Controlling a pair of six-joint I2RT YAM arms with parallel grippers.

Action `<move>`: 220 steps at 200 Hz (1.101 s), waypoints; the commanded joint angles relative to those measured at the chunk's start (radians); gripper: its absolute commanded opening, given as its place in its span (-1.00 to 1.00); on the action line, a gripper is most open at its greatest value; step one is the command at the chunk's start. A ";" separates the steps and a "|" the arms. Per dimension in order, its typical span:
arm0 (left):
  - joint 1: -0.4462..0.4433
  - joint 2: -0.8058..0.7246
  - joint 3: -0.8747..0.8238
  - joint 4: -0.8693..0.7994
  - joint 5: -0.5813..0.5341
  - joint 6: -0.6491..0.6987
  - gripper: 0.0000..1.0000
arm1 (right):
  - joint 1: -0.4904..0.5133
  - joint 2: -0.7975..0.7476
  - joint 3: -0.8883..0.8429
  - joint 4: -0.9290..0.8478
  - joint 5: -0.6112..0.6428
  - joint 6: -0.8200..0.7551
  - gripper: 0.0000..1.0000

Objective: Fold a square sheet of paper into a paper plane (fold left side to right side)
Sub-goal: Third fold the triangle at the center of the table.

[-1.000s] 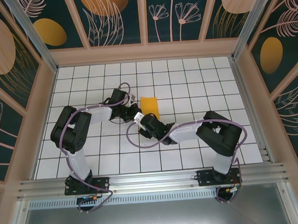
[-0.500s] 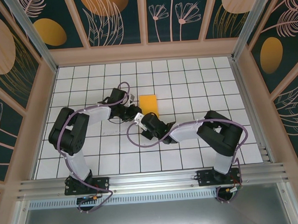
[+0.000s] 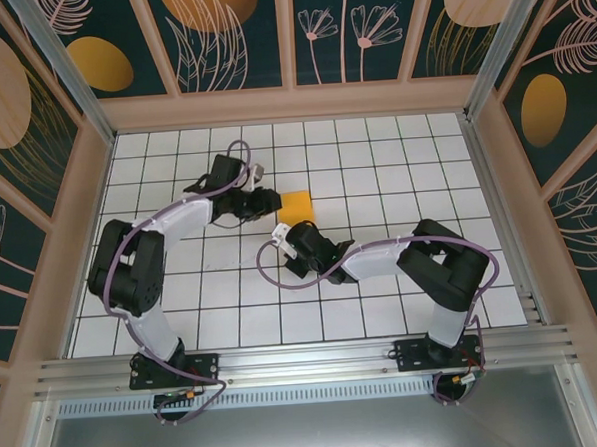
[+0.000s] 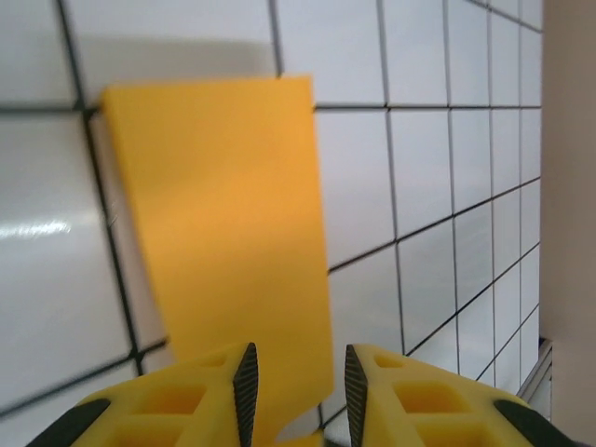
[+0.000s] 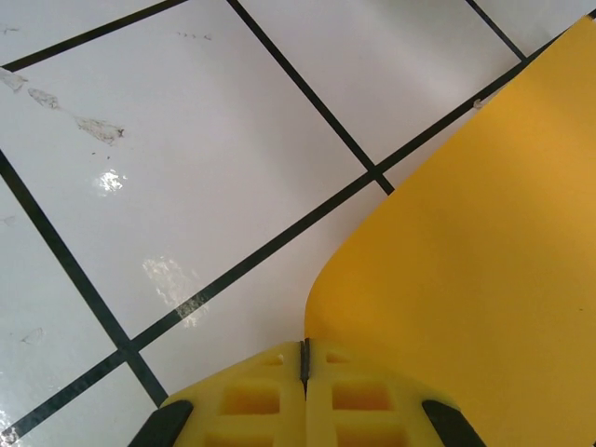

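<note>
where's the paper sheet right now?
Top external view: the square sheet of paper lies on the tiled table, slightly left of centre, with the left gripper at its left edge and the right gripper shut on its near edge.

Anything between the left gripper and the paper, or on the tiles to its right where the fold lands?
Nothing visible. The left gripper is open with the paper lying below and beyond its jaws; the right gripper is shut on the paper's edge. The table right of the paper is bare.
</note>
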 commanded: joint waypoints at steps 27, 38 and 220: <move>-0.024 0.230 0.205 -0.053 0.030 0.065 -0.38 | -0.009 -0.003 0.035 -0.026 -0.026 0.031 -1.00; -0.026 0.273 0.239 -0.060 0.031 0.072 -0.38 | -0.011 0.001 0.041 -0.029 -0.031 0.032 -1.00; -0.057 0.481 0.339 -0.126 -0.026 0.125 -0.45 | -0.212 0.007 0.124 -0.144 -0.307 0.151 -1.00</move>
